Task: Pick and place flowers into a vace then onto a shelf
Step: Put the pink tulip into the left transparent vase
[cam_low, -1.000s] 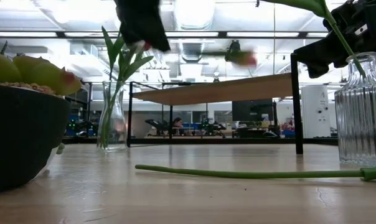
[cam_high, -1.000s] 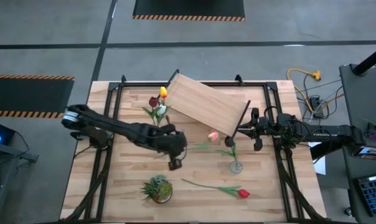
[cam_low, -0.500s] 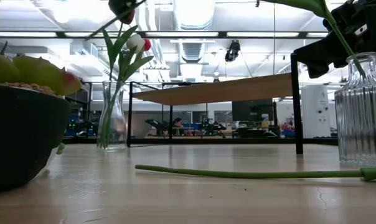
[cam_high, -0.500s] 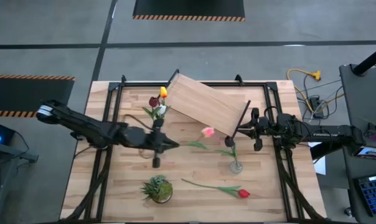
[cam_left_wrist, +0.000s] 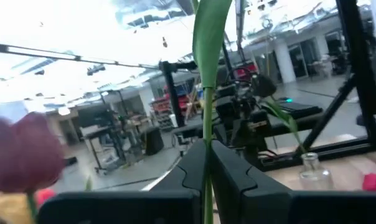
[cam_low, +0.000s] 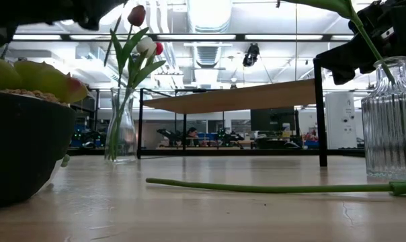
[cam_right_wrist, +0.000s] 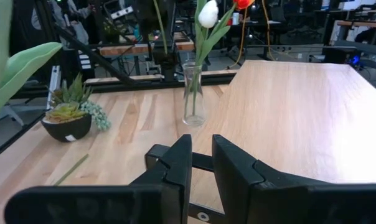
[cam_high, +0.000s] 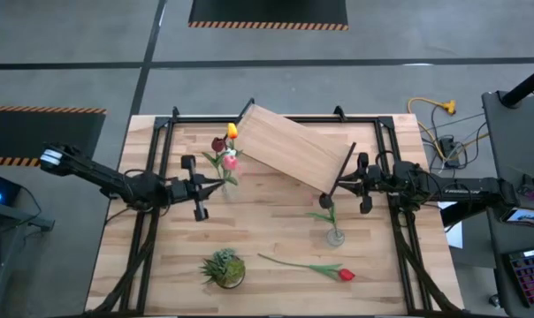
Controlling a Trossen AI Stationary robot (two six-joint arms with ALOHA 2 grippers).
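My left gripper [cam_high: 205, 186] is shut on a pink tulip [cam_high: 230, 162], whose head sits among the flowers of the far-left glass vase [cam_low: 121, 128]. That vase holds maroon [cam_high: 217, 144], yellow [cam_high: 232, 131] and white [cam_low: 146, 45] tulips. A red tulip [cam_high: 313, 265] lies flat on the table. A second glass vase [cam_high: 336, 235] holds one leafy stem [cam_high: 324, 213]. The shelf [cam_high: 293, 148] stands at the far side on black legs. My right gripper [cam_high: 365, 187] hovers beside the shelf's right leg, open by a narrow gap and holding nothing. My left gripper pinches the pink tulip's thin green stem [cam_left_wrist: 206, 124] between its two fingers [cam_left_wrist: 191, 168], below a long leaf. The fingers reach in roughly level from the table's left. The flower is lifted clear of the table, and its head points toward the far-left vase.
A small potted plant [cam_high: 225, 268] in a dark bowl stands near the table's near edge. The shelf's black legs [cam_low: 319, 114] stand between the two vases. A black frame runs along the table's edges [cam_high: 152, 221].
My left gripper has carried the pink tulip from the table's middle toward the left and far edge. The flower's head went from beside the shelf's near edge to the flowers of the far-left vase. The gripper stayed shut on the stem. The right arm kept still.
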